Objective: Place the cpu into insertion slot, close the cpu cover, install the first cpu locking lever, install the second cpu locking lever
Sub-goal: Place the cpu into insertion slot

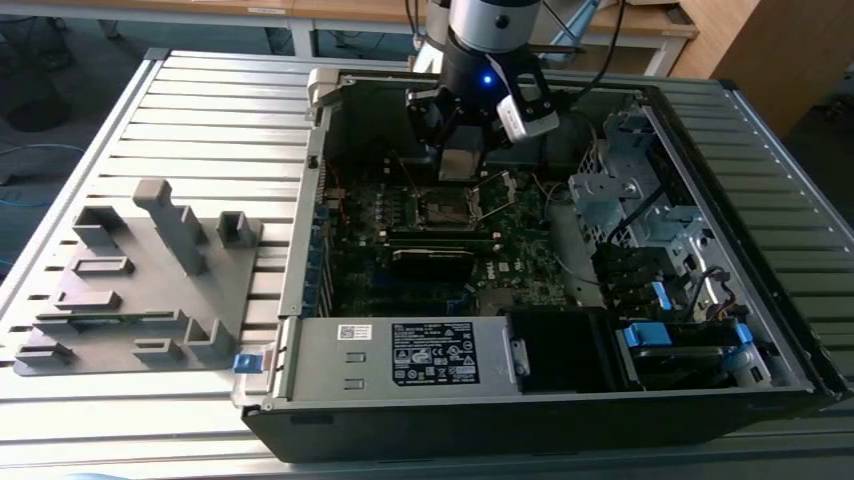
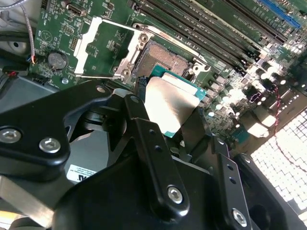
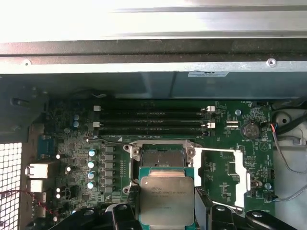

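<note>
A: Where is the cpu (image 3: 167,201) at this moment?

B: Clamped between the fingers (image 2: 148,143), 1 on each side, with its metal top showing in the first wrist view. It hangs above the green circuit board (image 3: 72,158), near the insertion slot (image 3: 163,158) but apart from it. In the exterior view it is inside the open computer case (image 1: 534,420), over the socket area.

A: So nothing is seated?

B: No. The slot looks empty in both wrist views, its contact field bare.

A: And the cpu cover (image 3: 218,151)?

B: Folded open, lying just beside the slot, with the board visible through its square cut-out.

A: The levers?

B: There is a thin wire beside the slot that I take for 1 locking lever (image 3: 103,139). As far as I can tell it is not hooked down. I cannot pick out the other.

A: Your tally?

B: By my judgement 0 of the 4 steps are finished. The 1st is under way, with the chip carried close to its socket. Closing the cover and setting the 2 levers are not yet done
</note>
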